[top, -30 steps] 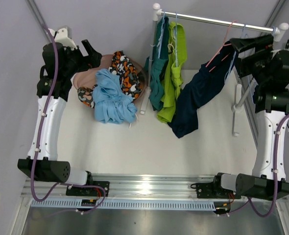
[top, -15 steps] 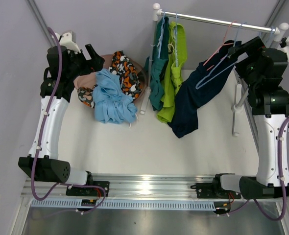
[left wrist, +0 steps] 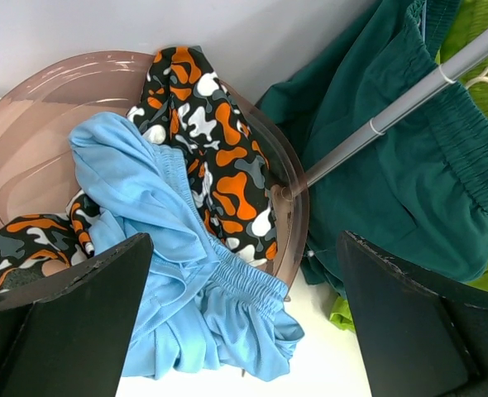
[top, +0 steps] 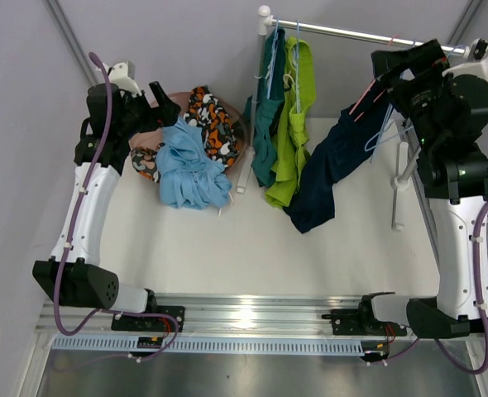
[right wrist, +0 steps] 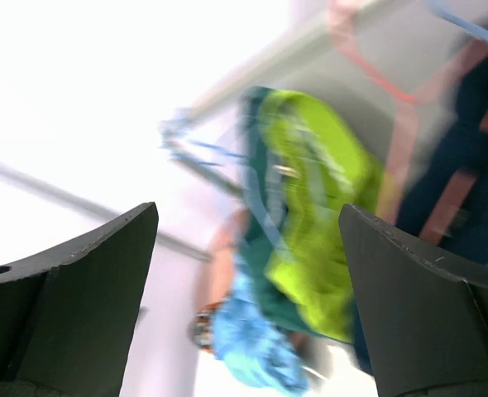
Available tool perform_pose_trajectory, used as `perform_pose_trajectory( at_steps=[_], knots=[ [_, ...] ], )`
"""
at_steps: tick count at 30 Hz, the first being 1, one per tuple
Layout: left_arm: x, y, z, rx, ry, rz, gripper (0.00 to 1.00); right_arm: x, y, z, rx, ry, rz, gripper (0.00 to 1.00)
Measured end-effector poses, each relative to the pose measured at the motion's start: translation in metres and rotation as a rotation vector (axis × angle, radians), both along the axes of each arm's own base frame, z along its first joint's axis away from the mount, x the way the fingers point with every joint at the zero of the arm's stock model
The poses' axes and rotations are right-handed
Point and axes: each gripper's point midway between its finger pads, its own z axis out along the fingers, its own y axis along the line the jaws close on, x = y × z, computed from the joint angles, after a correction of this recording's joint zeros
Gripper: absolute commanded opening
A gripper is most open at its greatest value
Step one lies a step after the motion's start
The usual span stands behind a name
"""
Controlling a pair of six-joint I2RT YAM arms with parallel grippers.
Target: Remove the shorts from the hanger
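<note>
White table (top: 227,240): lies under everything, with both arm bases at its near edge.

Silver metal rail (top: 335,31): runs left to right along the far side, on white posts.

Navy fabric shorts (top: 331,169): hang at a slant from the right part of the rail. Droop down and to the left, well short of the near edge, lower end just beside the lime pair.

Teal fabric shorts (top: 266,124): hang at the left end of the rail, touching the lime green fabric shorts (top: 295,124) on their right.

Translucent brown plastic bowl (left wrist: 54,91): sits far left on the table, right rim against the rack's grey post.

Light blue fabric shorts (top: 186,165): lie crumpled, spilling over the bowl's near rim.

Orange, black, grey and white blotch-patterned shorts (top: 215,120): lie in the bowl, partly under the blue pair.

Pink wire hanger (top: 364,95) and blue wire hanger (top: 385,128): sit tilted at the top of the navy pair, close to the right gripper.

Left gripper (left wrist: 244,240): hovers over the bowl, jaws spread wide, clasping nothing.

Right gripper (right wrist: 248,207): raised at the rail's right end, jaws wide apart with nothing between them. Wrist view blurred.
</note>
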Motion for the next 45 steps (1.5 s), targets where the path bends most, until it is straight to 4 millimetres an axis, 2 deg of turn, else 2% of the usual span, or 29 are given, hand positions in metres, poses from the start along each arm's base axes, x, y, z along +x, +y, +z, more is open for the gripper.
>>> perform_pose_trajectory(
  at_steps=[2, 4, 7, 11, 15, 19, 25, 32, 36, 41, 45],
  knots=[
    [0.0, 0.0, -0.001, -0.001, 0.0, 0.0, 0.99, -0.003, 0.009, 0.026, 0.02, -0.069, 0.039, 0.97],
    [0.001, -0.001, -0.002, -0.001, 0.001, -0.003, 0.99, -0.001, 0.014, 0.04, 0.034, -0.115, 0.061, 0.97],
    [0.0, -0.001, -0.003, -0.001, -0.001, -0.004, 0.99, 0.014, 0.023, 0.036, 0.043, -0.112, 0.084, 0.97],
    [-0.003, 0.0, -0.007, -0.001, 0.006, -0.003, 0.99, 0.049, 0.034, -0.002, 0.038, -0.028, 0.1, 0.96],
    [-0.005, 0.0, -0.009, -0.001, 0.007, -0.003, 0.99, 0.081, 0.04, -0.056, 0.025, 0.096, 0.101, 0.96],
    [-0.005, 0.0, -0.008, -0.001, 0.002, -0.003, 0.99, 0.095, 0.041, -0.092, 0.016, 0.171, 0.095, 0.96],
    [-0.003, 0.0, -0.005, -0.002, -0.012, -0.004, 0.99, 0.099, 0.04, -0.112, 0.015, 0.202, 0.083, 0.96],
    [-0.002, -0.001, -0.008, -0.002, -0.01, -0.004, 0.99, 0.092, 0.033, -0.116, 0.016, 0.202, 0.063, 0.96],
    [-0.002, -0.001, -0.009, -0.002, -0.008, -0.004, 0.99, 0.08, 0.025, -0.107, 0.019, 0.178, 0.047, 0.96],
    [-0.002, -0.001, -0.009, -0.002, -0.011, -0.005, 0.99, 0.062, 0.014, -0.084, 0.021, 0.119, 0.021, 0.97],
    [-0.002, -0.001, -0.009, -0.003, -0.011, -0.007, 0.99, 0.056, 0.003, -0.075, 0.02, 0.096, -0.003, 0.97]
  ],
)
